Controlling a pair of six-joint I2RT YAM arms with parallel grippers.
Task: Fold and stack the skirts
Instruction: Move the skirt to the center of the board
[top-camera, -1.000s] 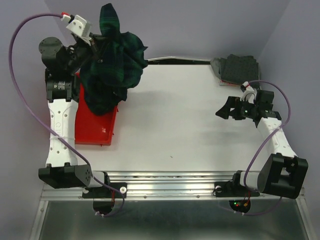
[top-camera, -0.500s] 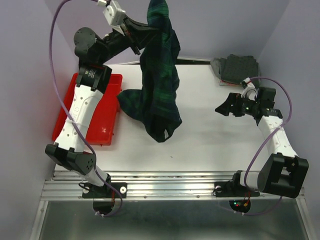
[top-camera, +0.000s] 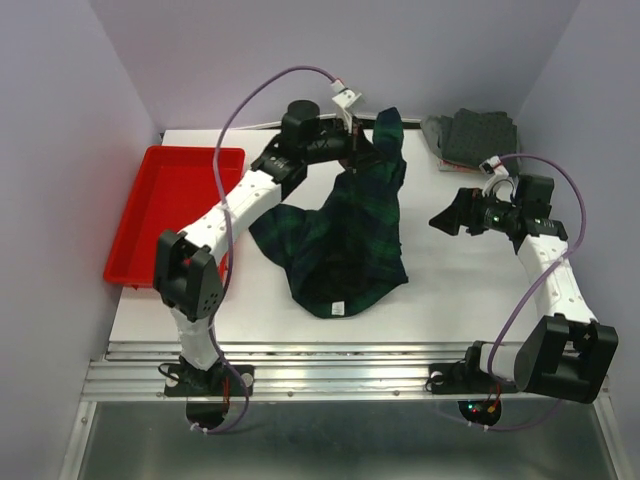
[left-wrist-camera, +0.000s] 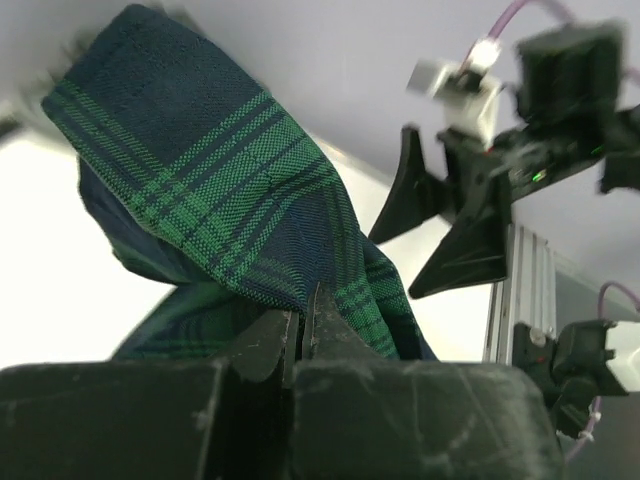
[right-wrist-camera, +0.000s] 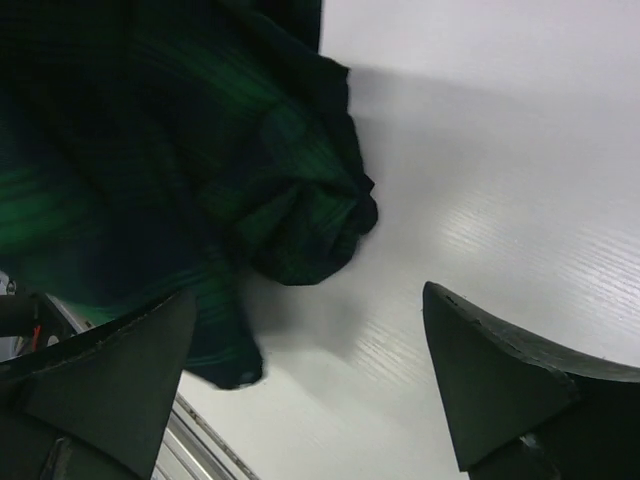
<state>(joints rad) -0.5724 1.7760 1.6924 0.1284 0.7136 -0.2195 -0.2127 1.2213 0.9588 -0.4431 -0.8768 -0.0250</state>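
the only lettering in sight is on a small white tag (top-camera: 338, 307) near the lower edge of the plaid skirt (top-camera: 345, 235), at about 6 o'clock on the cloth in the top view; its print is too small to read.

the plaid skirt is soft woven cloth, dark navy crossed by green lines in a checked grid, and the weave shows clearly in the left wrist view. the left gripper (left-wrist-camera: 303, 325) has its black fingers pinched together on a fold of it, holding that part up in a peak towards 12 o'clock on the table (top-camera: 250, 300). from the peak the cloth hangs and spreads into a rumpled, roughly triangular heap on the middle of the table, its wide end towards 6 o'clock. the table top is white, smooth and faintly grained.

the right gripper (right-wrist-camera: 310, 300) hovers at about 3 o'clock of the plaid skirt, apart from it, with its two wedge-shaped black fingers spread wide and nothing between them.

the dark charcoal skirt (top-camera: 478, 135) lies folded into a flat, roughly square pad at the table's 1 o'clock corner, its surface finely speckled. the red tray (top-camera: 150, 215), shallow, rectangular and glossy with a raised rim, sits at the 9 o'clock edge, apart from the plaid cloth. a ribbed aluminium rail (top-camera: 340, 365) runs along the 6 o'clock edge.
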